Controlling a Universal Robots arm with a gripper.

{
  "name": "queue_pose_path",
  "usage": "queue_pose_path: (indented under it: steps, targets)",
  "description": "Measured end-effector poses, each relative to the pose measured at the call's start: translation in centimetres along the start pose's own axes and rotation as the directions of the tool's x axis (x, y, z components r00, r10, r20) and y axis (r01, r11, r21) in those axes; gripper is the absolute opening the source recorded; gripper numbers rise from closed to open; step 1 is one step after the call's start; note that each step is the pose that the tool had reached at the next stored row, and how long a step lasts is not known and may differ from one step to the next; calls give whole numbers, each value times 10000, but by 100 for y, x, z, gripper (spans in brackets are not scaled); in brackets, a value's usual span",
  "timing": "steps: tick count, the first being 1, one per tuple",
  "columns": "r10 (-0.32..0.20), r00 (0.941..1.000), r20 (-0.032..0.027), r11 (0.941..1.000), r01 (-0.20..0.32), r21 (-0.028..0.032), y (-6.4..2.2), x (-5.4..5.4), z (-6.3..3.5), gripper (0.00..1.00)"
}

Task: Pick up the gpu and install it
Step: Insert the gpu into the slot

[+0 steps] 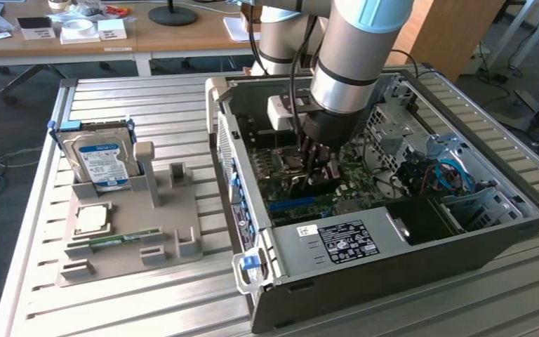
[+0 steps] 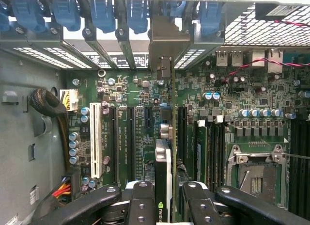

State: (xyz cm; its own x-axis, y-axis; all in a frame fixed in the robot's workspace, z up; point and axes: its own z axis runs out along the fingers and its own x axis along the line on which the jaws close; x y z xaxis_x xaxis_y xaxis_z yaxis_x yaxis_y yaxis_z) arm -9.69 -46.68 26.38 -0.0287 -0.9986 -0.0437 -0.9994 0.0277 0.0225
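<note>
Inside an open computer case point(image 1: 438, 270) lying on its side on a slatted metal table point(image 1: 138, 309), reaching down with the grey robot arm point(image 1: 354, 49) over the green motherboard point(image 1: 354, 172). Pinching the gpu point(image 2: 172, 133) in the gripper point(image 2: 169, 205), squeezing both faces of the card with the black fingers point(image 2: 140, 200). Holding the gpu upright and edge-on, as a slim strip just above the motherboard, stretching from the fingers to a metal bracket point(image 2: 167, 40) at the rear wall of the case, beneath a row of blue clips point(image 2: 104, 14). Lining the card up among long black slots point(image 2: 131, 137), with a white slot point(image 2: 95, 142) further off to one side. Not possible to tell whether the card's lower edge is touching a slot. Showing an empty processor socket point(image 2: 254, 174) well apart on the other side.

Outside the case, toward the exterior view's left, showing a grey holder point(image 1: 157, 225) resting on the table. Carrying on it a blue-labelled hard drive point(image 1: 101, 158) standing upright, a square chip point(image 1: 92, 219) lying flat, and a green memory stick point(image 1: 110, 242) just beside the chip.
</note>
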Motion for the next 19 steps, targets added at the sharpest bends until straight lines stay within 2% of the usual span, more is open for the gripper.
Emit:
queue_pose_path:
  steps: [19]
  targets:
    - [-2,10000,-1,10000,2,0,12,1,19,26]
